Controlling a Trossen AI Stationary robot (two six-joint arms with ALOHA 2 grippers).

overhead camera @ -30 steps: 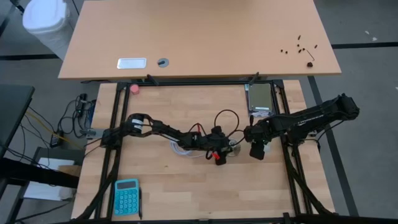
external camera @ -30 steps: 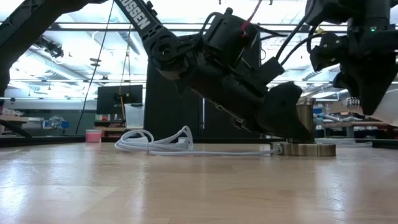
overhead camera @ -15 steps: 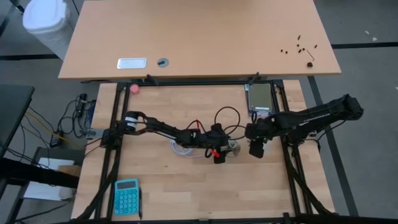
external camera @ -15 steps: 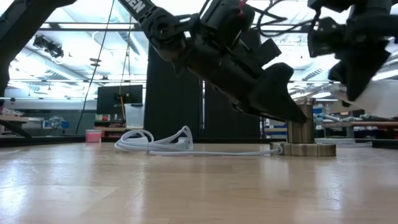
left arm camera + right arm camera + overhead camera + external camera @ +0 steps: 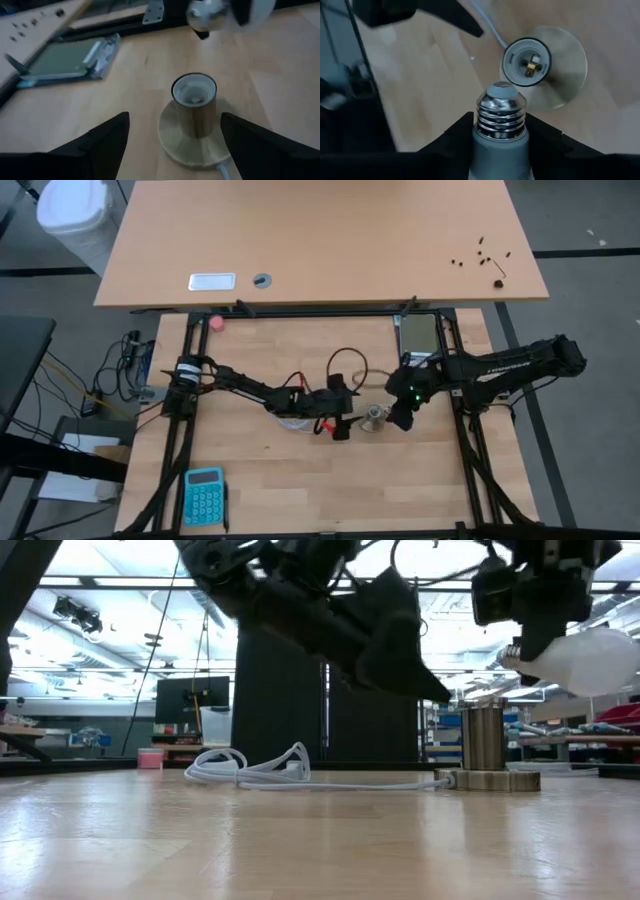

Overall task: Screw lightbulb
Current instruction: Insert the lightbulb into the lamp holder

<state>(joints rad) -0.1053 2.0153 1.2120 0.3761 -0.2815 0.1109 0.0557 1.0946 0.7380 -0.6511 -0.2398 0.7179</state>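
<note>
Near the bench's (image 5: 260, 480) middle, the right gripper (image 5: 500, 131), clamped on the bulb (image 5: 590, 660), holds it just right of and above the socket (image 5: 194, 102), while the left gripper (image 5: 172, 132) gapes beside it; misaligned threads could cross or jam.

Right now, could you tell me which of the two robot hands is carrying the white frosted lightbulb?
The right hand grips the white frosted lightbulb; the left hand is open and empty.

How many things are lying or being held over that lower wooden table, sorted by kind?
Lightbulb: 1, held in the right gripper
Socket with white cord: 1
Pink cylinder: 1
Blue calculator: 1
Grey tablet-like device: 1
Dark pen: 1
Total: 6
</note>
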